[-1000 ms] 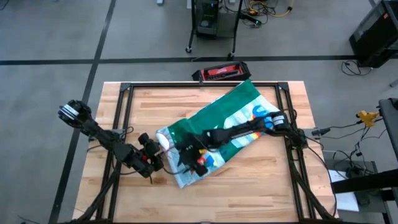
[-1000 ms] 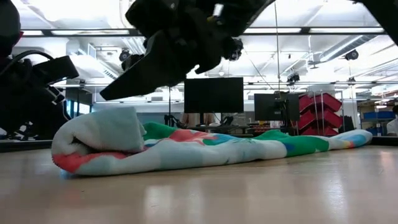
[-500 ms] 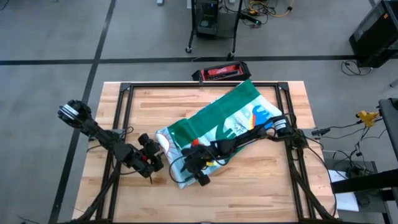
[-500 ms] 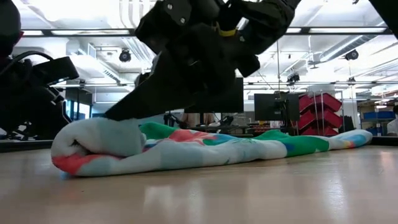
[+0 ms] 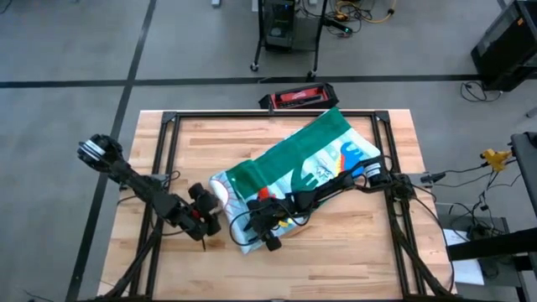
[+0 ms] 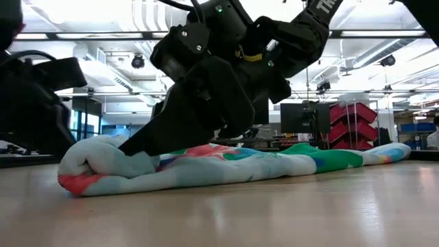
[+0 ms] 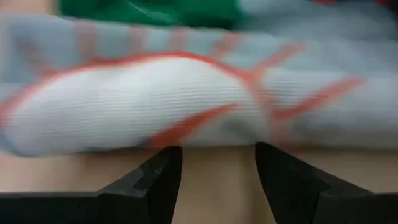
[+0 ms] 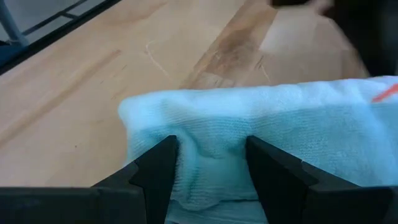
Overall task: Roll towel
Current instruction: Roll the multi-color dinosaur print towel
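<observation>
We are viewing the large soft towel [image 5: 319,159], pale striped with red, green and blue dinosaur prints and a green border, lying diagonally across the wooden slatted table [image 5: 352,252], its near-left end partly rolled. The right gripper [image 5: 267,233] is pressing down on that rolled end, its fingers [image 8: 155,165] astride a fold of the cloth. The left gripper [image 5: 205,225] is sitting just beside the roll, fingers [image 7: 163,177] parted and holding nothing.

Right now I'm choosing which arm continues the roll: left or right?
Probably right. The right gripper is down on the towel at its rolled end, fingers astride a fold. The left gripper sits open beside the roll, holding nothing.
</observation>
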